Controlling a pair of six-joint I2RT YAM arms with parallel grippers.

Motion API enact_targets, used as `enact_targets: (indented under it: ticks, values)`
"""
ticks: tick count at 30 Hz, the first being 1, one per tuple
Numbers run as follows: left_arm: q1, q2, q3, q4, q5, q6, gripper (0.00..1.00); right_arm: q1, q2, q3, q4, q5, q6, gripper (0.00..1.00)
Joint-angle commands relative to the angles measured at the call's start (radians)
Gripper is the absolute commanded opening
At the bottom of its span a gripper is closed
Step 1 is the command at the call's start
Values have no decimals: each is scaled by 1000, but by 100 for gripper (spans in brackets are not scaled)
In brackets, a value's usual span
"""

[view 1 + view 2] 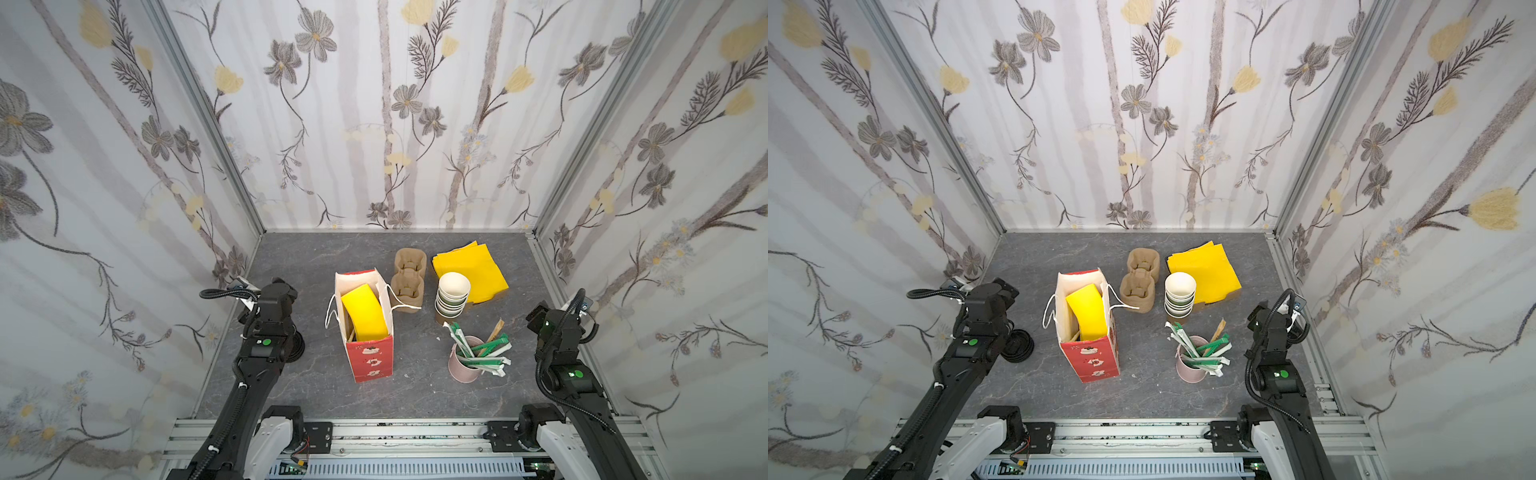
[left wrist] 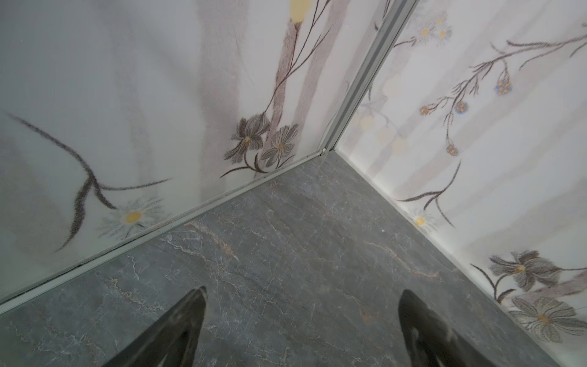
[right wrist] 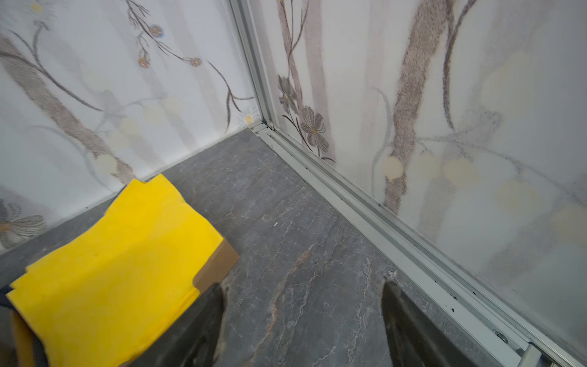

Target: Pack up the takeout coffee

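Observation:
The takeout coffee is hidden in every view. A red and white paper bag (image 1: 370, 361) (image 1: 1094, 361) stands upright mid-table with its mouth open. A folded yellow napkin (image 1: 365, 311) sticks out of it, and something brown shows low inside. My left gripper (image 2: 301, 292) is open over bare grey table, facing the back left corner. My right gripper (image 3: 303, 282) is open too, over bare table beside the right wall. Neither has anything between its fingers. Both arms (image 1: 266, 345) (image 1: 561, 345) sit well clear of the bag.
A brown pulp cup carrier (image 1: 409, 278) lies behind the bag. A stack of lidless white-lined cups (image 1: 453, 295) and a pile of yellow napkins (image 1: 469, 270) (image 3: 120, 254) sit back right. A pink cup of wrapped straws (image 1: 467, 365) stands front right. Black lids (image 1: 1017, 347) lie by the left arm.

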Motion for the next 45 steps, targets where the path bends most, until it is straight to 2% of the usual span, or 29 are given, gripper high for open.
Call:
enact_targets:
  ticks: [1, 6, 10, 12, 14, 17, 20, 23, 25, 28, 32, 35, 37, 40, 45]
  values:
    - [22, 32, -89, 293, 46, 77, 98, -55, 68, -99, 374, -140, -58, 85]
    - [31, 160, -155, 475, 90, 182, 100, -66, 203, -232, 763, -269, -159, 91]
    - [31, 254, -192, 633, 167, 265, 100, -67, 336, -276, 1002, -356, -175, 93]
    - [31, 288, -232, 756, 212, 309, 100, -67, 393, -254, 1052, -406, -173, 93]
    - [31, 318, -276, 882, 238, 346, 100, -67, 467, -263, 1193, -445, -174, 93]
    - [32, 355, -329, 1035, 276, 388, 100, -66, 501, -213, 1165, -475, -252, 90]
    - [31, 423, -363, 1151, 331, 427, 100, -71, 602, -302, 1438, -450, -254, 93]
    - [31, 485, -390, 1263, 390, 457, 100, -74, 746, -340, 1703, -478, -256, 96]
    - [31, 520, -398, 1313, 416, 474, 100, -73, 657, -308, 1496, -464, -259, 95]
    - [30, 580, -397, 1375, 447, 487, 100, -73, 728, -314, 1617, -482, -263, 100]
    - [31, 695, -393, 1487, 450, 492, 100, -51, 698, -240, 1429, -450, -287, 100]
    - [31, 688, -374, 1439, 409, 478, 100, -16, 715, -225, 1430, -368, -306, 100]
    - [24, 688, -371, 1432, 394, 480, 100, -14, 710, -224, 1420, -367, -306, 100]
    - [-9, 688, -369, 1431, 296, 491, 100, -13, 712, -226, 1426, -367, -306, 100]
    - [-32, 694, -357, 1420, 291, 521, 100, 8, 713, -219, 1418, -333, -324, 100]
